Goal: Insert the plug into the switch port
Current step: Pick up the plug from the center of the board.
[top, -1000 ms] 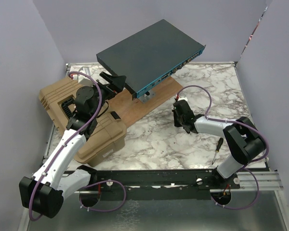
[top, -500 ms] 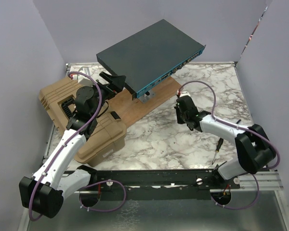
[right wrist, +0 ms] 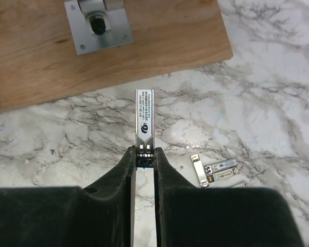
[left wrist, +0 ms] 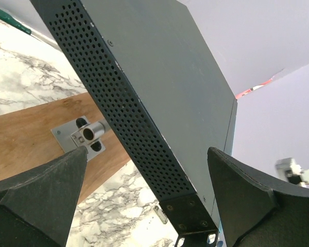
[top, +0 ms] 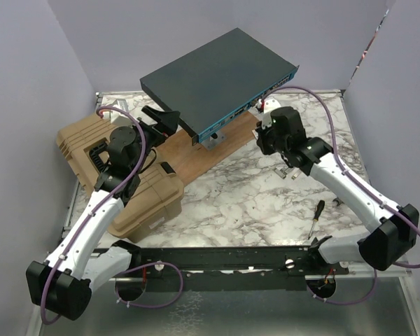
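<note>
The switch is a flat dark grey box raised on a stand, its teal front face turned to the right. In the left wrist view its perforated side runs between the fingers of my open left gripper, which stays short of it. That left gripper sits by the switch's left end. My right gripper is shut on the tail of a silver plug, which sticks out forward above the marble. The right gripper hangs just right of the teal face.
Spare silver plugs lie on the marble below the right gripper. The switch's metal bracket is screwed to a wooden board. A tan ribbed case lies under the left arm. A screwdriver lies near the right base.
The right arm has risen from the marble and swung back toward the switch's teal face, carrying the plug. The left arm has stayed still.
</note>
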